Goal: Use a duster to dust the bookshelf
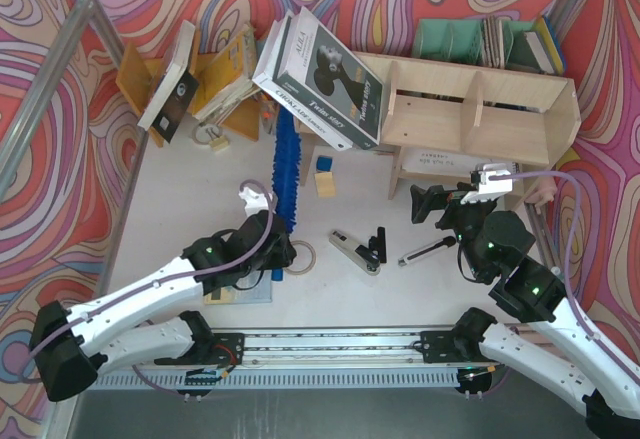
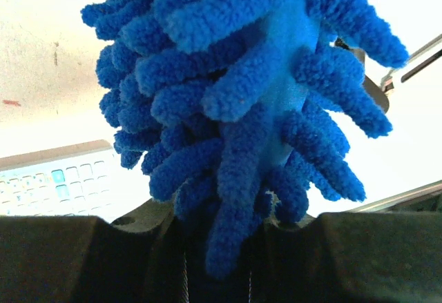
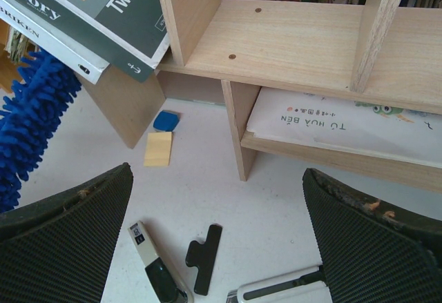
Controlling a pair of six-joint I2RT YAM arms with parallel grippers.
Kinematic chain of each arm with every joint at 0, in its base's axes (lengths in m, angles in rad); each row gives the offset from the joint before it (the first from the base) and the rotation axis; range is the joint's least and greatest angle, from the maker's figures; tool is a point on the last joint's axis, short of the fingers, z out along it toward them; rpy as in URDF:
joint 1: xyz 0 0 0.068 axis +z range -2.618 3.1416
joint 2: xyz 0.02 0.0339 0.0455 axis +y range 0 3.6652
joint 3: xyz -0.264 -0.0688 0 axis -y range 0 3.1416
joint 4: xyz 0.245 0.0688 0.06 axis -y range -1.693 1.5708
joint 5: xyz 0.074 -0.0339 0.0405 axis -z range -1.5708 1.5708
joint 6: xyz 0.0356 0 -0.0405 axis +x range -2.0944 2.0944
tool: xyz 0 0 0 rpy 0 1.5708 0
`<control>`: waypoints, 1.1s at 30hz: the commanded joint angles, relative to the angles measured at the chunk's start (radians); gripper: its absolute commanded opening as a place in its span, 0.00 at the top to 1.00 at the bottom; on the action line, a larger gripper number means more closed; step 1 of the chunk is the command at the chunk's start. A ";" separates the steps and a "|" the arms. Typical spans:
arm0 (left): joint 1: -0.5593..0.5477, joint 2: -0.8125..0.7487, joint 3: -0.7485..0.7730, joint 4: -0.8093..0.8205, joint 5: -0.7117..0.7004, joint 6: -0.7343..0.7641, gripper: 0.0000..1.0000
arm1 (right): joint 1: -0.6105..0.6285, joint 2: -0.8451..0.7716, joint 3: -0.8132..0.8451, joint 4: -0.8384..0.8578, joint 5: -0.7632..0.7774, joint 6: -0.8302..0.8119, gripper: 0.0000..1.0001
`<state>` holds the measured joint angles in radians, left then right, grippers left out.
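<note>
The blue fluffy duster point(image 1: 287, 171) points away from me toward the leaning books, left of the bookshelf point(image 1: 480, 109). My left gripper point(image 1: 277, 247) is shut on the duster's near end. In the left wrist view the duster's strands point(image 2: 262, 75) fill the frame and hang down between the dark jaws of the left gripper point(image 2: 228, 248). My right gripper point(image 1: 437, 204) stands wide open and holds nothing, high in front of the shelf's lower tier. From the right wrist, the bookshelf point(image 3: 290, 47) is straight ahead, the duster point(image 3: 31, 123) is at far left, and the right gripper point(image 3: 217, 179) is over bare table.
Large books point(image 1: 320, 69) lean against the shelf's left end. An orange-brown rack point(image 1: 215, 74) stands back left and a green file holder point(image 1: 450, 39) behind the shelf. On the table lie a utility knife point(image 1: 352, 251), a black clip point(image 1: 379, 244), a white-handled tool point(image 1: 428, 251), small blocks point(image 1: 324, 174) and a tape ring point(image 1: 300, 256).
</note>
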<state>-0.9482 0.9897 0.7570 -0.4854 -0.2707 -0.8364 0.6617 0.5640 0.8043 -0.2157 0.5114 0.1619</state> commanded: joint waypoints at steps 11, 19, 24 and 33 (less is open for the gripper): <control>0.000 0.229 -0.120 0.103 0.107 -0.002 1.00 | 0.004 0.011 0.003 0.016 0.001 0.001 0.01; 0.002 0.261 -0.087 0.086 0.064 -0.006 1.00 | 0.004 0.007 0.000 0.015 0.004 0.001 0.01; 0.002 0.131 -0.058 0.034 -0.001 -0.008 1.00 | 0.004 0.006 0.001 0.015 0.002 0.003 0.01; 0.002 -0.123 -0.103 0.061 -0.088 -0.039 1.00 | 0.004 0.004 -0.002 0.015 -0.002 0.006 0.01</control>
<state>-0.9463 0.9318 0.6682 -0.4690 -0.2893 -0.8684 0.6617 0.5743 0.8043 -0.2157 0.5110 0.1619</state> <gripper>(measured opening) 0.345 0.987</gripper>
